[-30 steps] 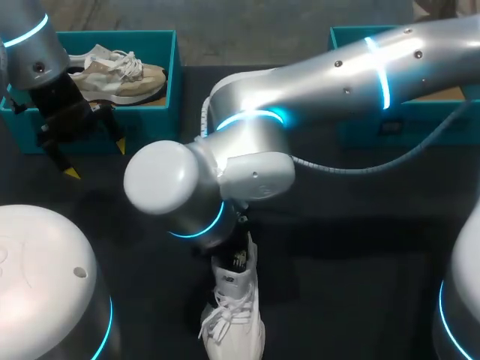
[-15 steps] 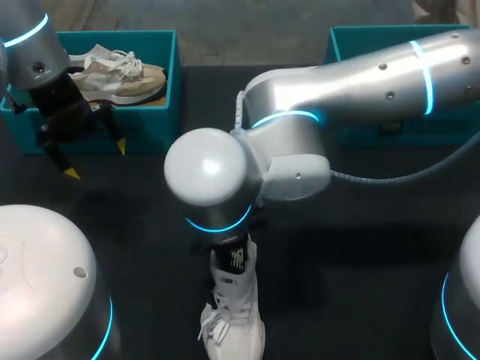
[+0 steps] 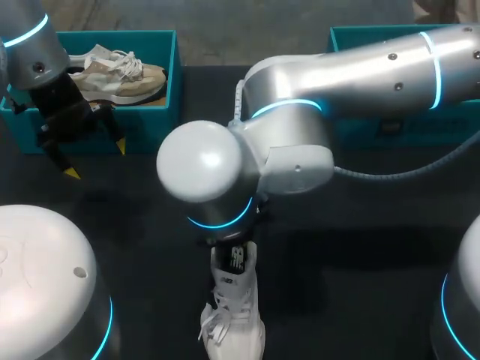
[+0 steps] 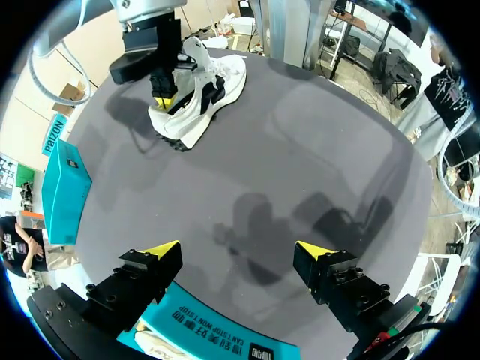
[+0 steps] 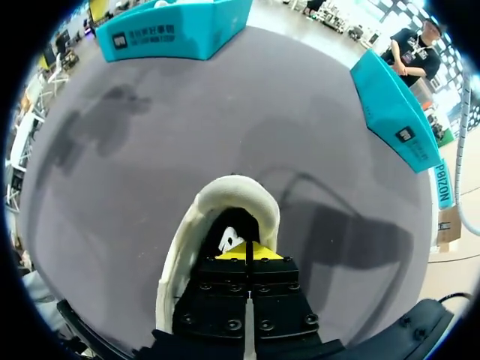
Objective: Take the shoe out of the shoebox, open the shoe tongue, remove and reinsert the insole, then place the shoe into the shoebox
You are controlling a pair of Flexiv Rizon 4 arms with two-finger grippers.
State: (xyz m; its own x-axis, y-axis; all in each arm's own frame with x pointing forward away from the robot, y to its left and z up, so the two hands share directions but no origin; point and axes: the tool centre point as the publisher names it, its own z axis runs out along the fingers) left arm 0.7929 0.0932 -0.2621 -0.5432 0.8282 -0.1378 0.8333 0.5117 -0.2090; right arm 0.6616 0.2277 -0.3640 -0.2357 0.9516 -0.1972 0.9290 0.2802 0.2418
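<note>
Fingers on the left (image 4: 160, 250) stand wide apart with nothing between them, hanging above the dark surface (image 3: 360, 225) just in front of the left box (image 3: 154, 120). Its teal front wall shows right under them in the left wrist view. The left arm (image 3: 37, 60) comes in over that box's near corner. Inside the box a beige shoe (image 3: 120, 75) lies on its side, laces toward the back of the box. Well apart from it, near the surface's front edge and about in the middle, the white shoe (image 3: 234, 322) stands upright on its sole, out of either box, with its laced toe pointing toward the robot. The right arm (image 3: 360, 67) reaches across from the right and ends directly over the shoe's heel, hiding that end in the head view. The right fingers (image 5: 236, 253) are pressed together with no gap showing. Their yellow tips sit down inside the shoe's padded opening, close to a small mark on the lining. Whether they pinch anything there cannot be told. Farther right, at the back, the right box (image 3: 360, 131) is largely covered by the arm, and its contents cannot be seen.
</note>
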